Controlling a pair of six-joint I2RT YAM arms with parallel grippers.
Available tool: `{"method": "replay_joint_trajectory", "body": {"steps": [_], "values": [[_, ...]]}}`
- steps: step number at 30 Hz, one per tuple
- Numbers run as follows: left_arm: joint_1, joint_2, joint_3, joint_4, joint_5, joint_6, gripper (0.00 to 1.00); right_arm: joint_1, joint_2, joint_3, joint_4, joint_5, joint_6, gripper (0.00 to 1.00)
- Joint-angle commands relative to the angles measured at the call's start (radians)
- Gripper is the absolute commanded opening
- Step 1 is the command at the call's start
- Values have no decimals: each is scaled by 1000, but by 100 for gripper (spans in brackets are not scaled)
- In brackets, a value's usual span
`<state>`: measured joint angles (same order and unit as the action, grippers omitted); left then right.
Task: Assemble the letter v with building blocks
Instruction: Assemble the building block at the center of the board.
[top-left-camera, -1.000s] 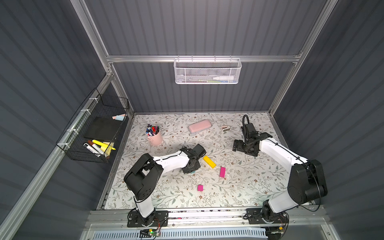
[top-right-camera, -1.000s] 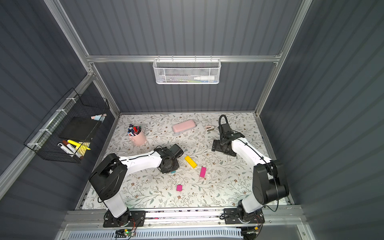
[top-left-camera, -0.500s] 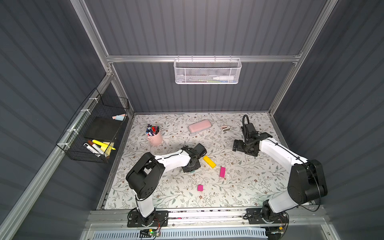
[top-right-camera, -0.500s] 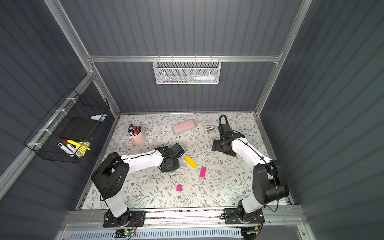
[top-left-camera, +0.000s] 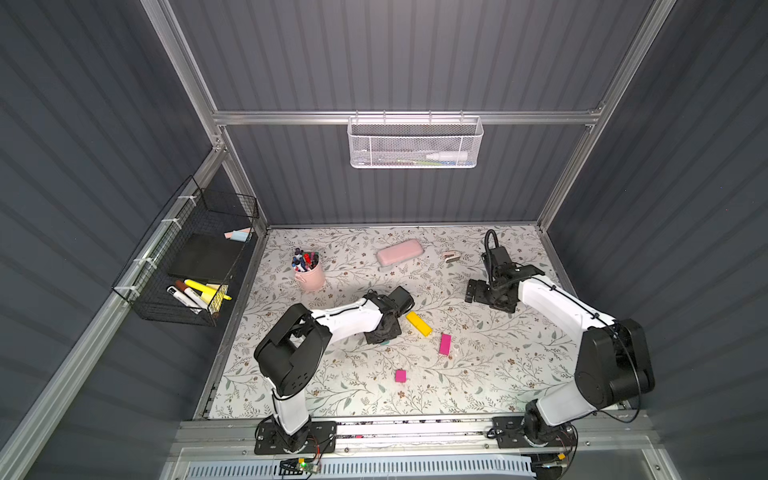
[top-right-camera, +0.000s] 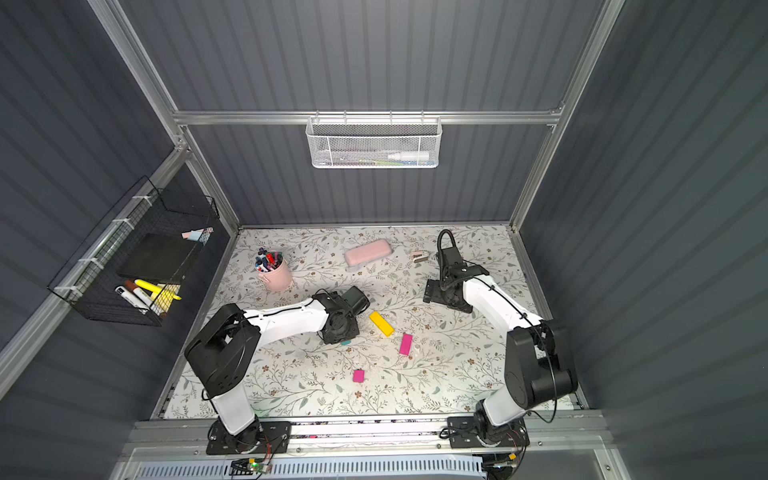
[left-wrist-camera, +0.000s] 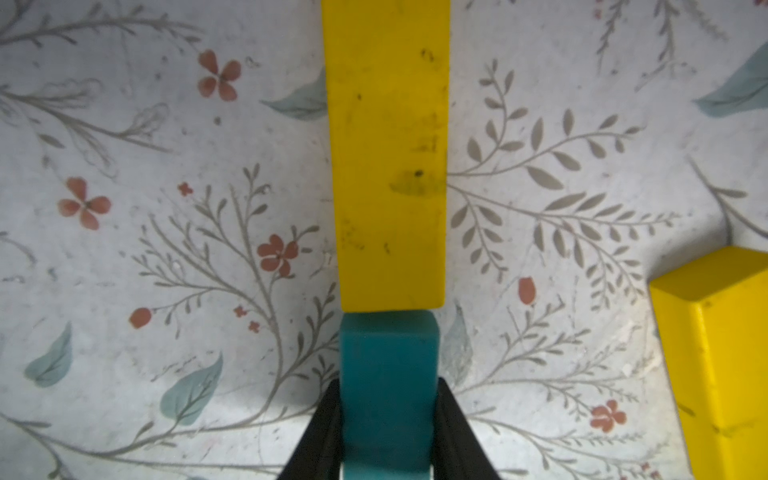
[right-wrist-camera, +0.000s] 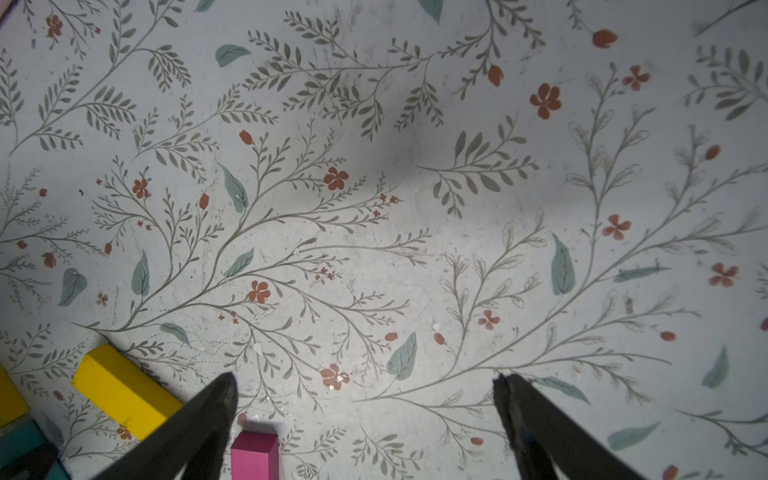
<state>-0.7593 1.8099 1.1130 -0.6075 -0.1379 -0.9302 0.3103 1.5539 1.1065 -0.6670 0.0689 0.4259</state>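
Observation:
My left gripper (left-wrist-camera: 388, 415) is shut on the teal block (left-wrist-camera: 388, 374), black fingers against its two long sides. The teal block's far end touches one yellow block (left-wrist-camera: 388, 158), end to end in a straight line. A second yellow block (left-wrist-camera: 723, 361) lies apart to the side and shows in both top views (top-left-camera: 419, 323) (top-right-camera: 381, 323). The long magenta block (top-left-camera: 445, 344) and the short magenta block (top-left-camera: 400, 375) lie loose nearer the front. In a top view only a sliver of teal (top-right-camera: 345, 342) peeks from under the left gripper (top-left-camera: 380, 332). My right gripper (right-wrist-camera: 365, 390) stands open over bare mat at the back right (top-left-camera: 471, 291).
A pink cup of pens (top-left-camera: 309, 274), a pale pink case (top-left-camera: 399, 252) and a small clip-like item (top-left-camera: 450, 256) sit toward the back. A black wire basket (top-left-camera: 187, 266) hangs on the left wall and a white mesh basket (top-left-camera: 415, 143) on the back wall.
The left arm has shifted very slightly while holding the teal block. The right arm and the loose blocks have not moved.

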Motion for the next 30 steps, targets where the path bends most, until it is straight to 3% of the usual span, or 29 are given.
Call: {"method": "replay_joint_trajectory", "body": {"steps": [1, 30], "values": [[10, 59, -13, -38, -44, 21, 15, 6, 15, 7, -17, 8, 7, 99], [10, 70, 1, -29, -49, 33, 21, 6, 21, 14, -23, 11, 6, 99]]}}
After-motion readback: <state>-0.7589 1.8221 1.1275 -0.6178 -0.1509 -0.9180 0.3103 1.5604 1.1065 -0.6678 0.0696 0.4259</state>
